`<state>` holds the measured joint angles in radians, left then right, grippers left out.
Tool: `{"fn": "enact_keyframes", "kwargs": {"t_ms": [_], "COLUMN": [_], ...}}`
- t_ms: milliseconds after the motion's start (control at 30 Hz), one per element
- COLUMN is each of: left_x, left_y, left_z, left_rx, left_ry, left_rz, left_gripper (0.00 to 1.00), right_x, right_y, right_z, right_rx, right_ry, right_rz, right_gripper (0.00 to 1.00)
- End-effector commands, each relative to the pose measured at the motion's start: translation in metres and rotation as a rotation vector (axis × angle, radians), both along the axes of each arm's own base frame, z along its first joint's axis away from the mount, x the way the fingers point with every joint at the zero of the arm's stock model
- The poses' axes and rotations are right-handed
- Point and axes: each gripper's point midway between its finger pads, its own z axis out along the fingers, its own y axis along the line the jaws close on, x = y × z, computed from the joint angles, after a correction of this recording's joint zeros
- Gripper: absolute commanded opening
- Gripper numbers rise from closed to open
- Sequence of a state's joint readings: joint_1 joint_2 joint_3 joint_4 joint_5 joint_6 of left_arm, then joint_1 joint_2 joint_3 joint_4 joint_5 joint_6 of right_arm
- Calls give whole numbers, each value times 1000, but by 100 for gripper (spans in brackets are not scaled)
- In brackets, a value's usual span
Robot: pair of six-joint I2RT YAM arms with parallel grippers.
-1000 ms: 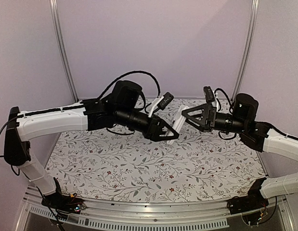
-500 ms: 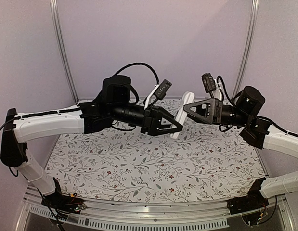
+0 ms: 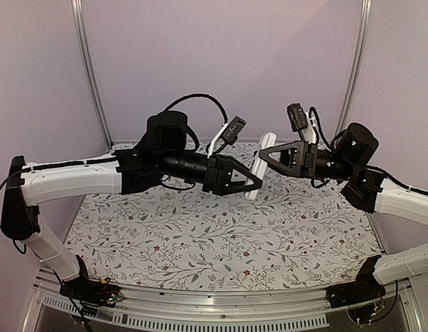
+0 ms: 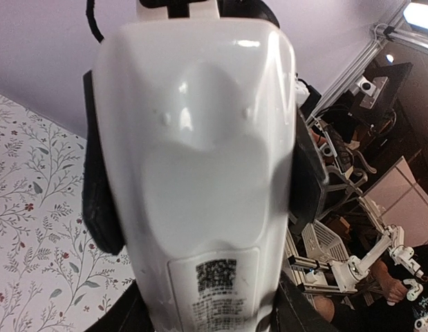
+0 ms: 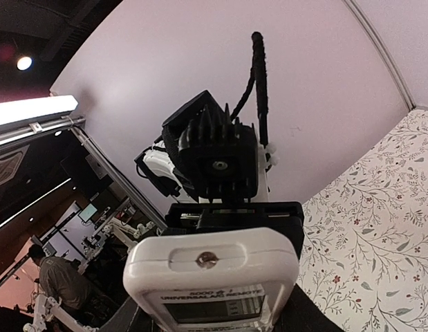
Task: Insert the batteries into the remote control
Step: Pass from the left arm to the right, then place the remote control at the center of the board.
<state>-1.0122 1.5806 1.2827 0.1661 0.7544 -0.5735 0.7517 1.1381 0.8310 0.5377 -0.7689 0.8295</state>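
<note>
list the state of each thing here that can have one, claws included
remote control, in the air, tilted, label side facing the left wrist camera
left claw, shut on the remote control
right claw, at the remote control's upper end, shut on it

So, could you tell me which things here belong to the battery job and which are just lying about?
For the job: remote, clamped in the left gripper; right gripper at its top end. No batteries in view.
Just there: flowered tablecloth; frame posts.
</note>
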Motion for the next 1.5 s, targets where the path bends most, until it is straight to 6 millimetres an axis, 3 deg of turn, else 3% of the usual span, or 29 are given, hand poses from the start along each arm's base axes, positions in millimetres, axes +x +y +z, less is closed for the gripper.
{"fn": "enact_keyframes", "kwargs": {"t_ms": [0, 67, 100, 167, 200, 400, 633, 733, 933, 1167, 1467], "left_x": [3, 6, 7, 14, 20, 57, 116, 130, 147, 150, 145], "left_y": [4, 7, 8, 14, 20, 79, 159, 181, 208, 216, 217], "left_z": [-3, -5, -7, -12, -16, -47, -84, -95, -112, -135, -142], "left_rx": [-19, -13, -7, 18, 38, 192, 429, 477, 550, 632, 636], "left_ry": [-49, -48, -47, -54, -56, -64, -16, 24, 41, 64, 60], "left_rz": [2, 16, 23, 62, 91, 336, 718, 813, 947, 967, 948], "left_gripper": [40, 53, 64, 96, 99, 100, 100, 100, 99, 99, 100], "right_x": [-2, -2, -1, 1, 4, 26, 54, 60, 72, 80, 93], "right_y": [1, 2, 2, 2, 2, -3, -13, -18, -12, 1, 13], "right_z": [10, 10, 10, 7, 3, -34, -109, -151, -215, -284, -325], "right_rx": [20, 19, 19, -2, -19, -244, -669, -895, -1183, -1423, -1571], "right_ry": [35, 38, 39, 55, 58, 116, 156, 177, 198, 215, 206], "right_rz": [21, 21, 19, 14, 6, -109, -231, -228, -224, -195, -181], "right_gripper": [26, 24, 23, 21, 21, 19, 17, 16, 15, 15, 16]}}
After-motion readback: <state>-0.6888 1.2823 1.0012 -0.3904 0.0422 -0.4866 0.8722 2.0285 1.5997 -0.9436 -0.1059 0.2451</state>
